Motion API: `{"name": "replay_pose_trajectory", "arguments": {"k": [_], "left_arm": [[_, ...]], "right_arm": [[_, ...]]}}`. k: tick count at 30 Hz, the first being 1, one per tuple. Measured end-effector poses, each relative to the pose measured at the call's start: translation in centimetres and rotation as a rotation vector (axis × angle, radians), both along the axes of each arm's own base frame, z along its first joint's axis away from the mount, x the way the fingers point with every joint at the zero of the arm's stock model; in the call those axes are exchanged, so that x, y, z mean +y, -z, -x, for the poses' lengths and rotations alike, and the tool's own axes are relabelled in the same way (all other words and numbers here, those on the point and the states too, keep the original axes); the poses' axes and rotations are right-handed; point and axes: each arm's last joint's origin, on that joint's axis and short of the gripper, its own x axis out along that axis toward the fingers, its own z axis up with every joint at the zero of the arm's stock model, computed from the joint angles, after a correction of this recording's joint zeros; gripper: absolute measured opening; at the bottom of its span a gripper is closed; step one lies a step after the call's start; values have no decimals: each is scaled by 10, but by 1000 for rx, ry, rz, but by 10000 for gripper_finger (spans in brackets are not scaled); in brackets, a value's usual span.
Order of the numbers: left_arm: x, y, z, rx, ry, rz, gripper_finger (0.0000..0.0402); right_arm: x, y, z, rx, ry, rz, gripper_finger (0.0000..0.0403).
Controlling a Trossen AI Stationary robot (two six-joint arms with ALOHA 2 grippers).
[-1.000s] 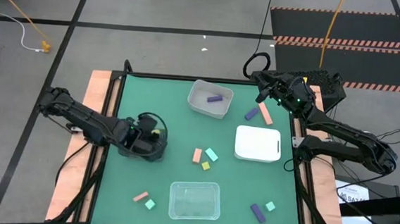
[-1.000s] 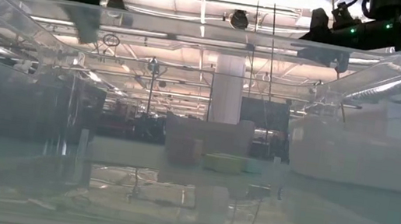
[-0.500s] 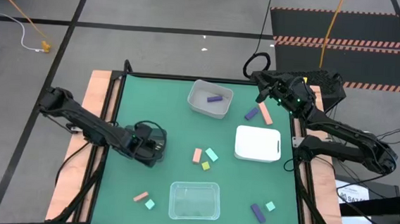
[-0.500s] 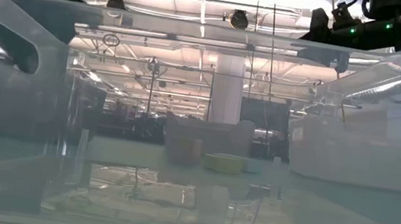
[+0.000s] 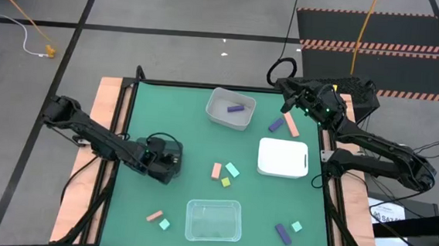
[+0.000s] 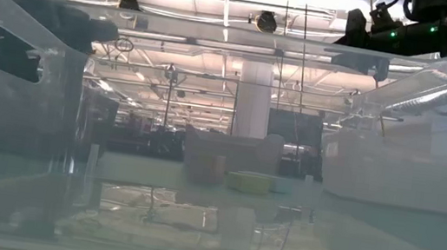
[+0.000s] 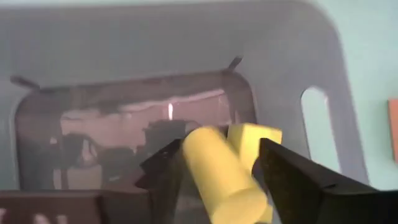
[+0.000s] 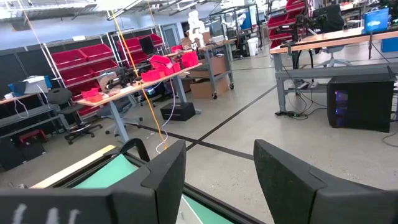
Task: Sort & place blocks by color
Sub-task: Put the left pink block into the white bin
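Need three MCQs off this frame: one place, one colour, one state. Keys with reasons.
1. The trayed purple block lies in: A grey tray B white tray C clear tray.
2. The round block at the left end effector is: A pink B yellow C mint.
3. The right end effector is: A open, empty B shut on a purple block C shut on a pink block.
Key: 1A, high view shows it inside that tray; 2B, left wrist view shows yellow; 3A, right wrist view shows fingers apart, nothing between.

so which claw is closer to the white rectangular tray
Right. The right claw hovers just past the white rectangular tray's far edge, near the table's back right corner; the left claw sits well across the table.
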Motion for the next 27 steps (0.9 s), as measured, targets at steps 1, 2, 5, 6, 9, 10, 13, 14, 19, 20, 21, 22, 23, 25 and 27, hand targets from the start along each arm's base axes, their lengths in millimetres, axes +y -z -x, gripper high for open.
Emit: {"name": "replay_pose_trajectory", "arguments": {"k": [1,2,5,6,9,10,13,14,19,20,21,22,23,25,27], "left_arm": [[0,-1,0,-7,4,-17,235],[0,-2,-1,-17,9,-41,251],[-2,-8,1,-77,23,-136,296],[-2,-12,2,-107,34,-170,308],[-6,-26,5,-201,95,-228,333],[-7,-32,6,-230,130,-234,337],[-14,-51,10,-322,263,-221,340],[-17,-56,12,-350,317,-200,340],[-40,-72,17,-472,549,25,327],[-46,-71,18,-468,578,70,324],[-53,-68,20,-453,600,109,320],[-59,-65,21,-433,616,141,317],[-66,-60,22,-407,633,173,313],[-78,-50,24,-347,673,232,307],[-90,-40,26,-294,697,307,301]], "right_arm": [[0,0,0,0,0,0,181],[0,0,0,0,0,0,181],[0,0,0,0,0,0,181],[0,0,0,0,0,0,181],[0,0,0,0,0,0,181],[0,0,0,0,0,0,181],[0,0,0,0,0,0,181],[0,0,0,0,0,0,181],[0,0,0,0,0,0,181],[0,0,0,0,0,0,181],[0,0,0,0,0,0,181],[0,0,0,0,0,0,181],[0,0,0,0,0,0,181],[0,0,0,0,0,0,181],[0,0,0,1,0,-1,181]]}}
